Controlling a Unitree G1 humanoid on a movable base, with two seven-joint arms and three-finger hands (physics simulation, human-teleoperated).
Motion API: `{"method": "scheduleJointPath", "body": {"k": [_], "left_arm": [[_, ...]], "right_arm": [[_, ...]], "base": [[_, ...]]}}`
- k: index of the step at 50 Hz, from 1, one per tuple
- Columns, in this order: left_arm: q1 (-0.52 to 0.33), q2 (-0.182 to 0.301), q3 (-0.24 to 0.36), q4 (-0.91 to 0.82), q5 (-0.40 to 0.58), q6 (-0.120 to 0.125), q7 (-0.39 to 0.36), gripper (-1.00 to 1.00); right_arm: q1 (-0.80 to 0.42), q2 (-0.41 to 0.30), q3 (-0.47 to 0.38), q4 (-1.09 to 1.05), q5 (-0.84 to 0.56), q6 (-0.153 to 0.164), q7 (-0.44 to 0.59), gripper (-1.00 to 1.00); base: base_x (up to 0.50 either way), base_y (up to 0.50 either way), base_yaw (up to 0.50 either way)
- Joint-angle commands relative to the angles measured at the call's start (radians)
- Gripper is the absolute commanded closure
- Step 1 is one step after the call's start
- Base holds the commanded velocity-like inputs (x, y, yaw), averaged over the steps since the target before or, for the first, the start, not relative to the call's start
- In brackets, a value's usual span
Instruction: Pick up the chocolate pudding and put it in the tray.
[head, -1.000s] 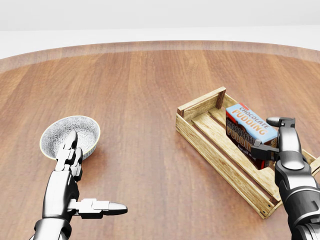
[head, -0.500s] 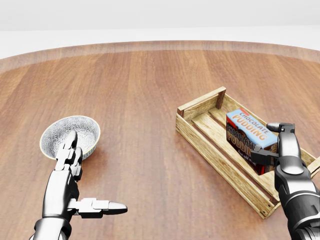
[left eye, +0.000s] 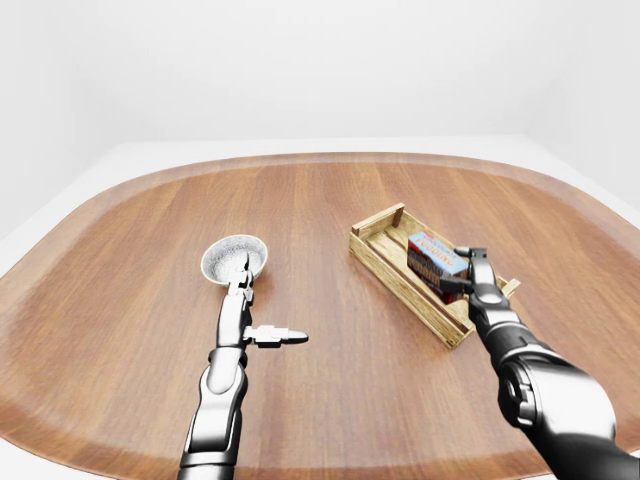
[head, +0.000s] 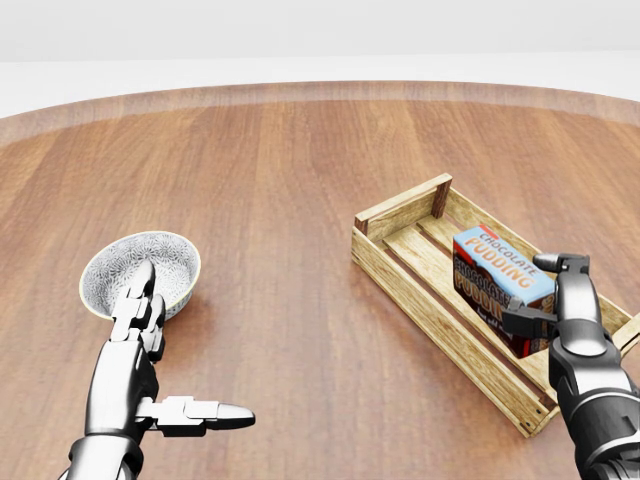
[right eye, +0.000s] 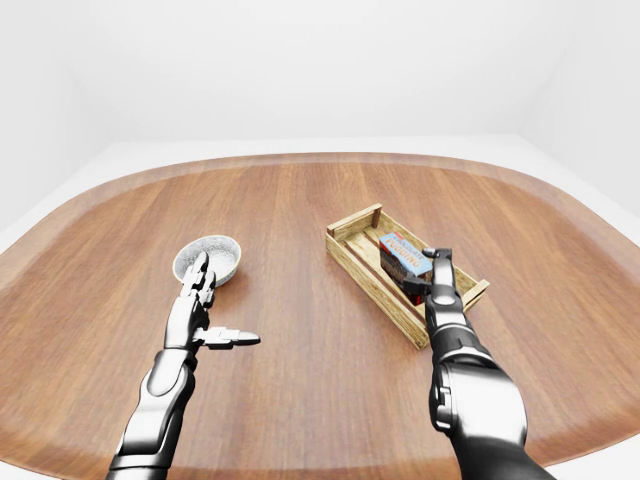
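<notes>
The chocolate pudding box (head: 497, 263), blue on top with dark sides, lies inside the wooden slatted tray (head: 402, 211) at the right of the head view, tilted a little and low between the tray's walls. My right hand (head: 543, 292) is shut on the box's near end, with one finger over the top and the thumb on its side. My left hand (head: 180, 350) is open and empty, its fingers pointing at the bowl and its thumb stretched to the right.
A patterned white bowl (head: 112, 262) stands at the left, just beyond my left fingertips. The round wooden table (left eye: 320, 190) spreads wide around the tray and the bowl, with its edge showing along the far side and both sides in the eye views.
My right hand has drawn down the picture a little, and the pudding box has sunk lower into the tray. The left arm has not moved.
</notes>
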Motion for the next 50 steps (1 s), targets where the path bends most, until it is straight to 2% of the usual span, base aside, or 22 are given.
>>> {"method": "scheduleJointPath", "body": {"k": [1,13,50], "left_arm": [[0.0,-0.001,0.0,0.002,-0.005,0.006,-0.003,-1.0],[-0.002,-0.001,0.0,0.01,-0.006,0.0,-0.003,-1.0],[-0.001,-0.001,0.0,0.003,-0.006,0.006,-0.003,-1.0]], "right_arm": [[0.005,0.0,-0.01,0.0,0.012,0.0,-0.012,1.0],[0.014,0.002,-0.012,0.001,0.01,0.0,-0.013,1.0],[0.034,0.009,-0.017,0.003,0.009,0.0,-0.016,1.0]], "base": [[0.0,0.0,0.0],[0.0,0.0,0.0],[0.0,0.0,0.0]]}}
